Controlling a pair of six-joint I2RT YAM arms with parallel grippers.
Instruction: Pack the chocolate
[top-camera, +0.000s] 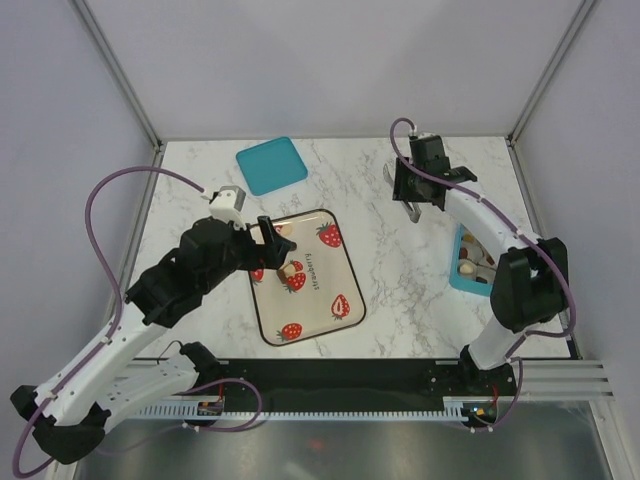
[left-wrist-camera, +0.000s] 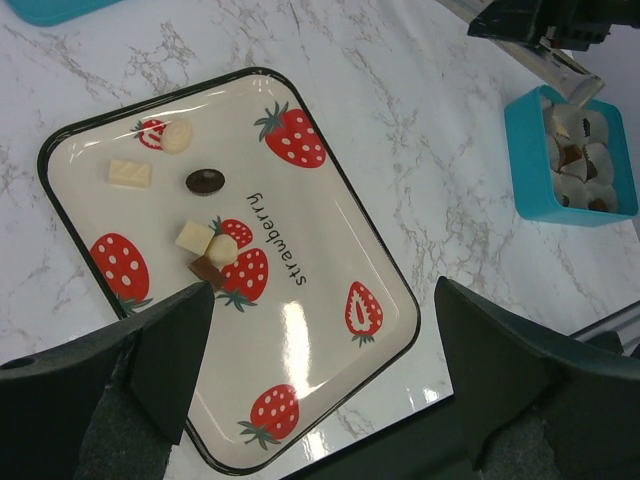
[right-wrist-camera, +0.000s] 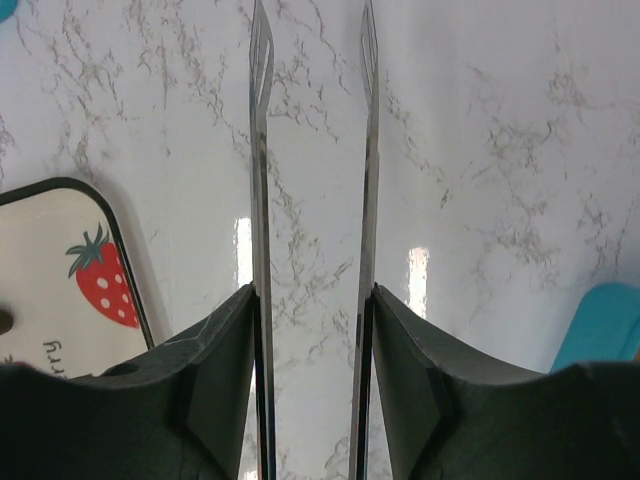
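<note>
Several small chocolates (left-wrist-camera: 205, 181), dark brown and cream-white, lie on the strawberry-print tray (left-wrist-camera: 330, 220), also in the top view (top-camera: 290, 272). My left gripper (left-wrist-camera: 322, 300) is open and empty, hovering over the tray's far part. My right gripper (right-wrist-camera: 312, 295) holds metal tongs (right-wrist-camera: 262, 150), whose two blades stand apart with nothing between them, above bare marble right of the tray (top-camera: 410, 205). A teal box (left-wrist-camera: 520, 150) with paper cups holding some chocolates sits at the right, partly hidden under the right arm in the top view (top-camera: 458, 275).
A teal lid (top-camera: 272, 165) lies at the back left of the marble table (top-camera: 400, 290). The tray's edge (right-wrist-camera: 130, 270) shows at the left of the right wrist view, the teal box's corner (right-wrist-camera: 610, 320) at the right. Frame posts stand at the table's corners.
</note>
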